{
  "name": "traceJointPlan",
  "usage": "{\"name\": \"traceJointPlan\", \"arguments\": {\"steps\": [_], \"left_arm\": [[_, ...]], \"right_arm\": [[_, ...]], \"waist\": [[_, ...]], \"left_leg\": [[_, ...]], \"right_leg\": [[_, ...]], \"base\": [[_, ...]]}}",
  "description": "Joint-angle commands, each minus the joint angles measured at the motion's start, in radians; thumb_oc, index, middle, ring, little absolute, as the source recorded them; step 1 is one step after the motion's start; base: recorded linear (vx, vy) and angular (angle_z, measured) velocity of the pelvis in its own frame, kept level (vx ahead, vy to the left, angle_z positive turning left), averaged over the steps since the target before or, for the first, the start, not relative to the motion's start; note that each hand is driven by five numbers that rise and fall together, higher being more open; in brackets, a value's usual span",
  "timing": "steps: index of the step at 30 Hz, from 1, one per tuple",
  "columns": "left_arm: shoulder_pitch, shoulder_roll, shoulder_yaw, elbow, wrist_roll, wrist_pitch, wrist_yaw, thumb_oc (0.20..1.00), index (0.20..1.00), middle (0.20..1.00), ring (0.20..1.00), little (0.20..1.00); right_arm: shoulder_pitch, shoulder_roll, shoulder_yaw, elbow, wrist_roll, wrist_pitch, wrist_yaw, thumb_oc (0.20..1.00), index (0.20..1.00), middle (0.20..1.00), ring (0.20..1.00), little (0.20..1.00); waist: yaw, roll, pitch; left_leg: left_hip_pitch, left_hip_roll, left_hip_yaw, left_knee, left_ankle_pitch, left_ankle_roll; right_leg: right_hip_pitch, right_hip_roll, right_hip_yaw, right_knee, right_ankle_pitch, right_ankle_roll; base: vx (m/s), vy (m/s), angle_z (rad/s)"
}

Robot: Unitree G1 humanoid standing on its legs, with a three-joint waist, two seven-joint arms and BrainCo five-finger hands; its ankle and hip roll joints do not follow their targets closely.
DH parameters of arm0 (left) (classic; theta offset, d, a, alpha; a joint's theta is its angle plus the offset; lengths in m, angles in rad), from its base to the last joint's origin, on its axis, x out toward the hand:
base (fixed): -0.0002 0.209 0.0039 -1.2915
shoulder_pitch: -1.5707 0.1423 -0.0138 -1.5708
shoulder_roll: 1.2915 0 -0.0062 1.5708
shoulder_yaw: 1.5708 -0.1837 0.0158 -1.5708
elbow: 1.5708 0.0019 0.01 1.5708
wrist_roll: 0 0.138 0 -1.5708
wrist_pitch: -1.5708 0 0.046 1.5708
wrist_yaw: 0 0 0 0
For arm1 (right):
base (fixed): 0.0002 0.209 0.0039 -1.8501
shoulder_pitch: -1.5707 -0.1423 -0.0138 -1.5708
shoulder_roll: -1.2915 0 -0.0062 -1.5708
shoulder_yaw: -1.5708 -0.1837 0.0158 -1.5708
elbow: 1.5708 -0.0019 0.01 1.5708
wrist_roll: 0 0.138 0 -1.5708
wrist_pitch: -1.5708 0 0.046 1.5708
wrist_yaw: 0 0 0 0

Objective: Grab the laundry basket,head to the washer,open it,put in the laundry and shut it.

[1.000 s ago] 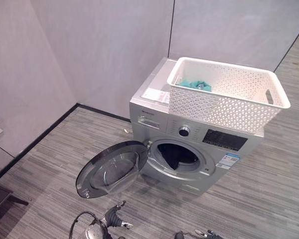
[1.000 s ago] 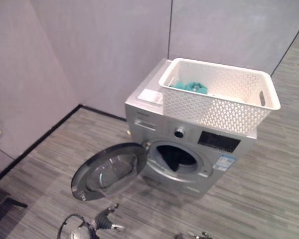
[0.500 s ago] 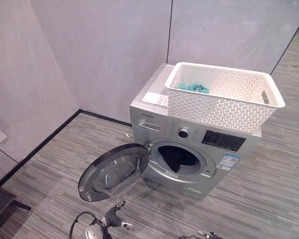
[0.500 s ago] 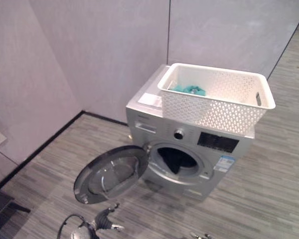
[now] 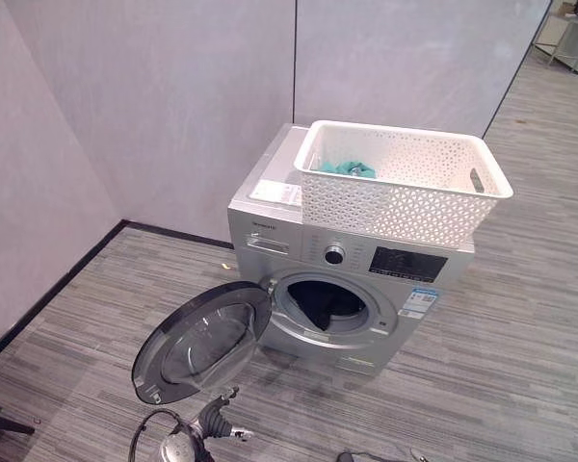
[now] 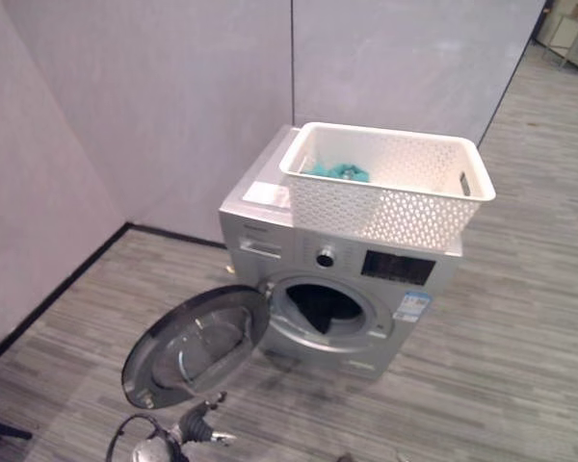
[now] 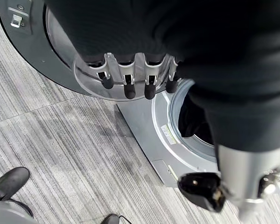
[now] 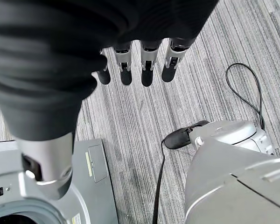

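A white lattice laundry basket [image 5: 405, 188] stands on top of the silver washer [image 5: 270, 207], with a teal cloth [image 5: 345, 169] lying in its back left corner. The washer's round door [image 5: 197, 339] hangs wide open toward the lower left. Dark laundry [image 5: 323, 303] lies inside the drum. My left hand [image 5: 217, 421] hangs low in front of the door, and its fingers [image 7: 126, 84] are straight and hold nothing, with the drum opening [image 7: 196, 123] past them. My right hand [image 8: 144, 67] points down at the floor, fingers relaxed and empty.
Grey wall panels [image 5: 173, 96] stand behind and left of the washer, with a dark baseboard [image 5: 48, 298] along the floor. Striped grey flooring [image 5: 520, 337] stretches to the right. Pale furniture [image 5: 573, 38] shows at the far top right.
The camera has shifted, so the washer and basket now sit further left in the picture. The basket, door and my left hand keep their places relative to one another.
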Motion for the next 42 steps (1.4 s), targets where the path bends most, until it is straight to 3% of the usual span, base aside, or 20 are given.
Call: {"name": "traceJointPlan", "arguments": {"steps": [1,11,15,18,19,21,22,24,25,31,42], "left_arm": [[-0.041,0.04,0.022,-0.063,-0.037,-0.019,-0.002,1.0,1.0,1.0,1.0,1.0],[-0.044,0.033,0.017,-0.032,-0.037,-0.014,0.008,1.0,1.0,1.0,1.0,1.0],[-0.063,0.018,-0.009,0.012,-0.013,-0.019,0.005,1.0,1.0,1.0,1.0,1.0],[-0.069,0.012,-0.019,0.028,-0.007,-0.024,0.005,1.0,1.0,1.0,1.0,1.0],[-0.089,-0.003,-0.035,0.065,0.001,-0.032,0.008,1.0,1.0,1.0,1.0,1.0],[-0.102,-0.01,-0.042,0.08,-0.005,-0.035,0.013,1.0,1.0,1.0,1.0,1.0],[-0.13,-0.014,-0.048,0.088,-0.012,-0.036,0.026,1.0,1.0,1.0,1.0,1.0],[-0.131,-0.014,-0.048,0.089,-0.012,-0.036,0.026,1.0,1.0,1.0,1.0,1.0],[-0.154,-0.026,-0.053,0.105,-0.025,-0.038,0.038,1.0,1.0,1.0,1.0,1.0],[-0.154,-0.032,-0.054,0.104,-0.067,-0.048,0.029,1.0,1.0,1.0,1.0,1.0],[-0.122,-0.034,-0.05,0.124,-0.065,-0.04,0.02,1.0,1.0,1.0,1.0,1.0]], "right_arm": [[-0.048,0.005,-0.021,0.006,0.026,-0.015,-0.006,1.0,1.0,1.0,1.0,1.0],[-0.046,0.039,0.022,-0.012,-0.001,-0.014,-0.016,1.0,1.0,1.0,1.0,1.0],[-0.003,0.044,0.01,-0.006,-0.012,-0.013,-0.015,1.0,1.0,1.0,1.0,1.0],[0.007,0.042,0.006,-0.007,-0.014,-0.012,-0.014,1.0,1.0,1.0,1.0,1.0],[0.022,0.037,-0.005,0.0,-0.021,-0.01,-0.009,1.0,1.0,1.0,1.0,1.0],[0.023,0.032,-0.005,0.008,-0.034,-0.01,-0.01,1.0,1.0,1.0,1.0,1.0],[0.017,0.025,-0.004,0.013,-0.054,-0.009,-0.022,1.0,1.0,1.0,1.0,1.0],[0.017,0.025,-0.005,0.013,-0.054,-0.009,-0.022,1.0,1.0,1.0,1.0,1.0],[0.016,0.032,-0.001,0.016,-0.06,-0.013,-0.03,1.0,1.0,1.0,1.0,1.0],[0.029,0.025,-0.023,0.045,-0.045,-0.009,-0.022,1.0,1.0,1.0,1.0,1.0],[0.026,0.033,0.031,-0.02,-0.077,-0.017,-0.02,1.0,1.0,1.0,1.0,1.0]], "waist": [[0.014,-0.034,0.043],[0.015,-0.036,0.04],[-0.026,-0.022,0.039],[-0.032,-0.017,0.039],[-0.058,-0.005,0.046],[-0.062,0.001,0.055],[-0.056,0.018,0.075],[-0.053,0.018,0.074],[-0.061,0.027,0.07],[-0.077,0.02,0.05],[-0.064,0.006,0.042]], "left_leg": [[0.007,-0.113,0.028,0.015,-0.105,0.11],[0.017,-0.122,0.032,0.013,-0.115,0.114],[0.037,-0.127,0.066,0.022,-0.132,0.121],[0.041,-0.128,0.083,0.023,-0.134,0.122],[0.054,-0.129,0.12,0.022,-0.147,0.128],[0.055,-0.127,0.15,0.026,-0.149,0.131],[0.05,-0.112,0.204,0.03,-0.151,0.128],[0.049,-0.112,0.206,0.03,-0.151,0.128],[0.06,-0.107,0.265,0.021,-0.156,0.123],[0.083,-0.124,0.285,0.018,-0.162,0.123],[0.08,-0.11,0.243,0.014,-0.15,0.11]], "right_leg": [[0.019,-0.028,0.034,0.068,-0.042,0.042],[0.024,-0.039,0.03,0.069,-0.038,0.047],[0.01,-0.035,0.08,0.079,-0.031,0.053],[0.001,-0.032,0.098,0.082,-0.026,0.056],[-0.019,-0.024,0.135,0.086,-0.015,0.067],[-0.045,-0.024,0.149,0.096,0.005,0.078],[-0.077,-0.054,0.064,0.108,0.035,0.079],[-0.08,-0.053,0.066,0.108,0.036,0.079],[-0.088,-0.101,-0.059,0.11,0.053,0.079],[-0.083,-0.113,-0.053,0.085,0.084,0.087],[-0.043,-0.095,-0.078,0.067,0.051,0.077]], "base": [[0.02,0.068,0.01],[0.01,0.02,0.01],[-0.01,0.039,-0.08],[0.0,0.039,-0.41],[-0.03,0.06,-0.31],[-0.08,0.023,-0.79],[-0.1,-0.024,-1.01],[-0.05,0.004,-1.15],[0.03,0.027,-1.13],[0.07,-0.009,-0.57],[0.01,-0.042,0.08]]}}
